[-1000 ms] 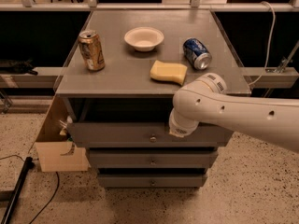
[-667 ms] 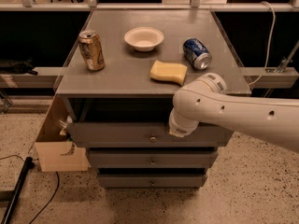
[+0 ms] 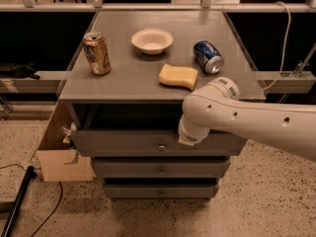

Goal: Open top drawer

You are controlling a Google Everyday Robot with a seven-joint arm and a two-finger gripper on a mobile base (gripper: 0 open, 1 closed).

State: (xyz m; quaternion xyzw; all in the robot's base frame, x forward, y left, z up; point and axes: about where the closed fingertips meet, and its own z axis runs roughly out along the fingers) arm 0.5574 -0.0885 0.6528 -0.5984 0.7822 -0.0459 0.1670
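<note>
The top drawer point(image 3: 123, 142) is the uppermost grey panel of the cabinet, with a small round metallic knob point(image 3: 161, 147) at its centre. A dark gap shows between its front and the table top above it. My white arm point(image 3: 256, 122) reaches in from the right. My gripper point(image 3: 189, 138) sits at the arm's end, against the upper edge of the top drawer's front, just right of the knob. The arm's rounded wrist hides most of it. Two more grey drawers with like knobs, a middle one point(image 3: 160, 171) and a bottom one point(image 3: 160, 192), lie below.
On the grey table top point(image 3: 123, 83) stand a gold can point(image 3: 97, 53), a white bowl point(image 3: 152, 40), a yellow sponge point(image 3: 177, 76) and a blue can point(image 3: 208, 56) on its side. A cardboard box point(image 3: 61, 157) stands left of the cabinet. A black cable point(image 3: 19, 201) lies on the floor.
</note>
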